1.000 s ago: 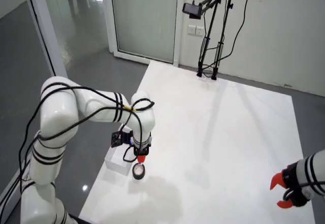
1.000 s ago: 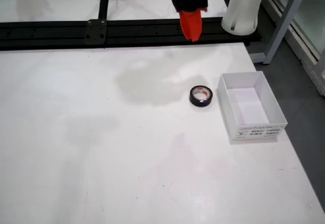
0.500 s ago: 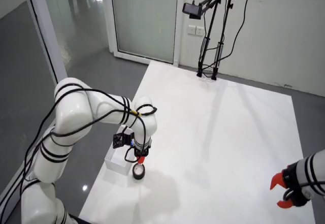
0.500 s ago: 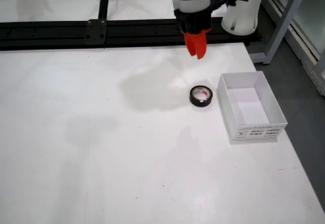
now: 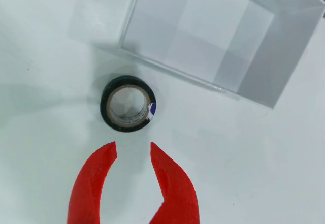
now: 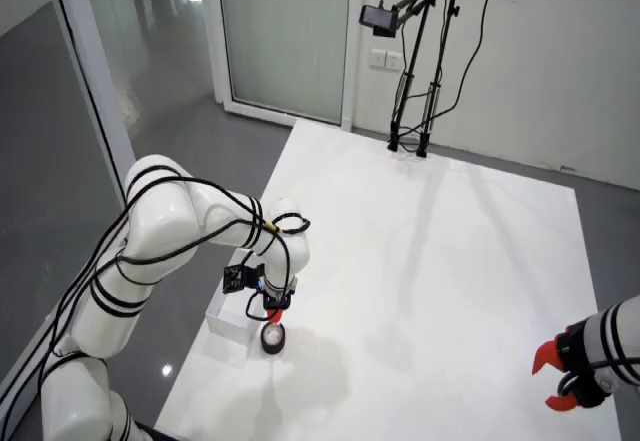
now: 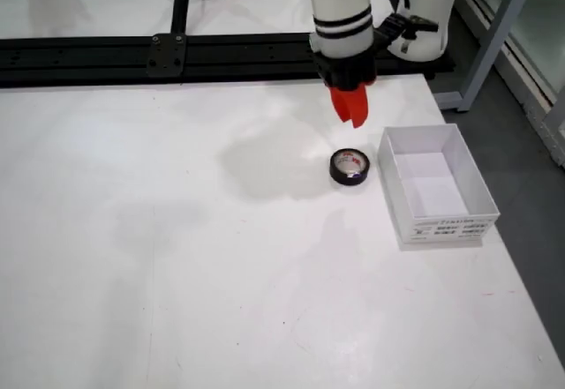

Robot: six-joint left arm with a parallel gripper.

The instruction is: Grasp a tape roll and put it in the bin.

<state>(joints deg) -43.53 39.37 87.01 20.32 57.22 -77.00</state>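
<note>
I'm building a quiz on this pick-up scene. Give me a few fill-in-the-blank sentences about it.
1. The tape roll lies flat on the ____ table.
2. The gripper has ____ fingers.
3. The bin holds ____.
4. The gripper's jaws are ____, apart from the roll.

Missing words: white; red; nothing; open

Robotics lab, bare test room.

A white arm (image 6: 170,231) wrapped in black cables stands at a large white table (image 6: 430,261) on a grey floor (image 6: 60,131). A camera (image 6: 378,19) hangs from a black tripod (image 6: 420,61) at the far end, glass partitions (image 6: 285,36) line the room, and a black rail (image 7: 159,54) runs along the table edge.
</note>
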